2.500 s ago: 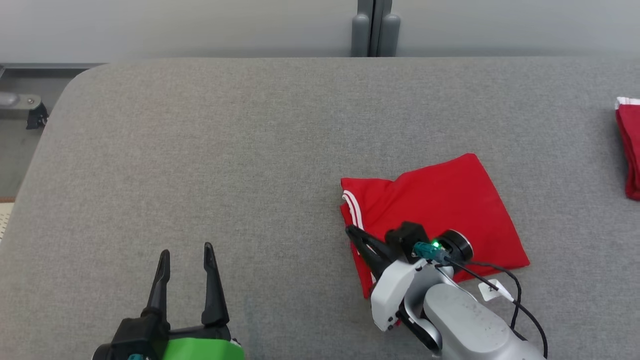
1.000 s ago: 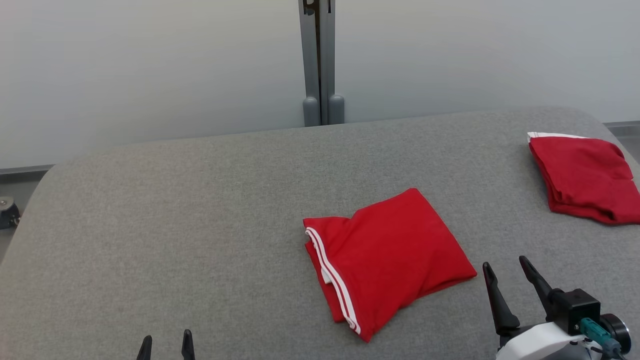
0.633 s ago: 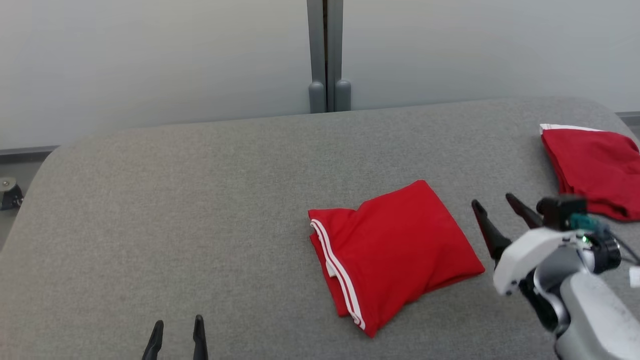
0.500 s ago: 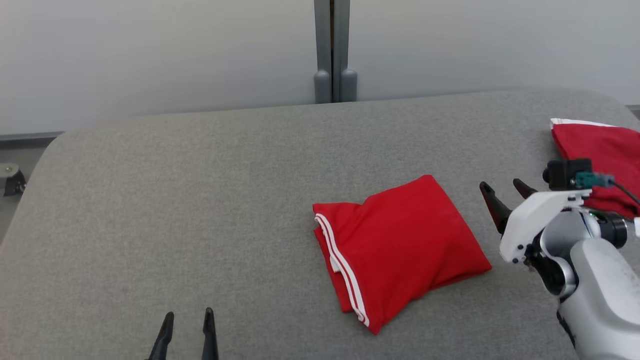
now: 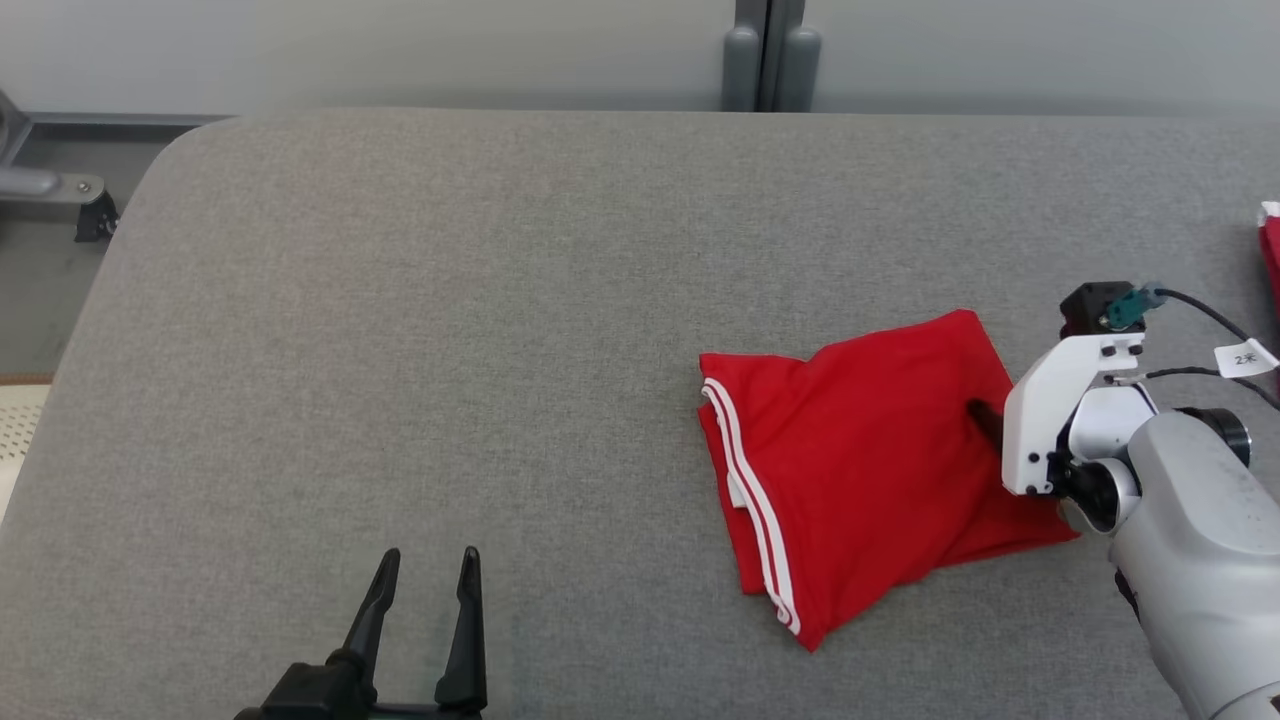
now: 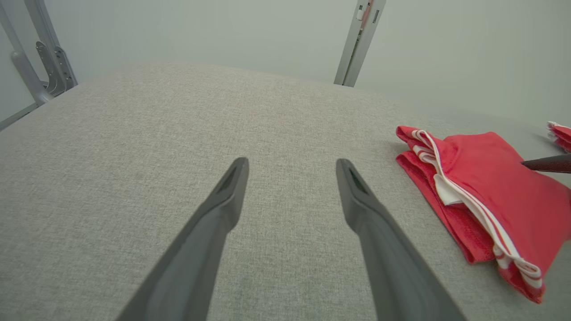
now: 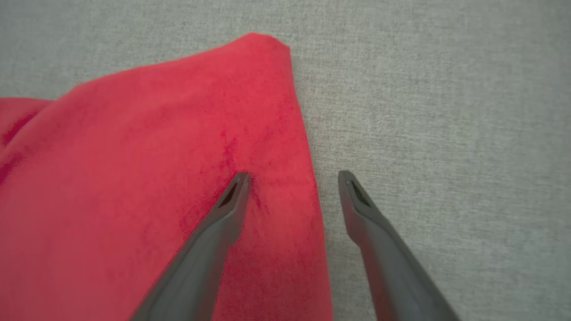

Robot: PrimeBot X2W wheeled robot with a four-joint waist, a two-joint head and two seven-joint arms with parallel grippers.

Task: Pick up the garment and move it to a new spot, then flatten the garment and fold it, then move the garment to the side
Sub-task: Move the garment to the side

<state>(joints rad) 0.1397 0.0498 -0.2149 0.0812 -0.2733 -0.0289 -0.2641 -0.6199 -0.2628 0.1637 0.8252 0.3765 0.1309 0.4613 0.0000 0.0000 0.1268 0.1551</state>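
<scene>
Surface: grey fabric-covered counter (image 5: 400,300) (image 6: 134,133) (image 7: 446,111) with rounded corners, running across the head view.
Task item: red fabric garment (image 5: 850,470) (image 6: 490,187) (image 7: 134,178), folded to a rough square and lying on the counter at 4 o'clock from the centre of the head view.
Garment edging: two white stripes (image 5: 750,500) run down its 9 o'clock side. In the left wrist view a white inner layer shows between the folds there.
Right gripper (image 5: 985,415) (image 7: 292,178): jaws spread wide, gripping nothing. It stands at the garment's 3 o'clock edge and straddles it, with one finger (image 7: 227,209) over the red cloth and the other over bare counter.
Contact: the finger over the cloth has its tip low at the fabric. Whether it presses on the cloth cannot be confirmed.
Left gripper (image 5: 430,555) (image 6: 292,162): fingers wide apart and empty, over bare counter at 7 o'clock in the head view, well apart from the garment.
Other item: second red cloth with a white edge (image 5: 1270,240) (image 6: 560,133) at the 3 o'clock margin of the head view, well apart from the garment.
Fittings: white paper tag (image 5: 1245,357) on a black cable (image 5: 1200,310) by the right wrist. A grey upright post (image 5: 770,50) (image 6: 359,44) stands behind the counter at 1 o'clock. A grey metal frame (image 5: 45,185) (image 6: 40,67) sits off the counter's corner at 10 o'clock.
</scene>
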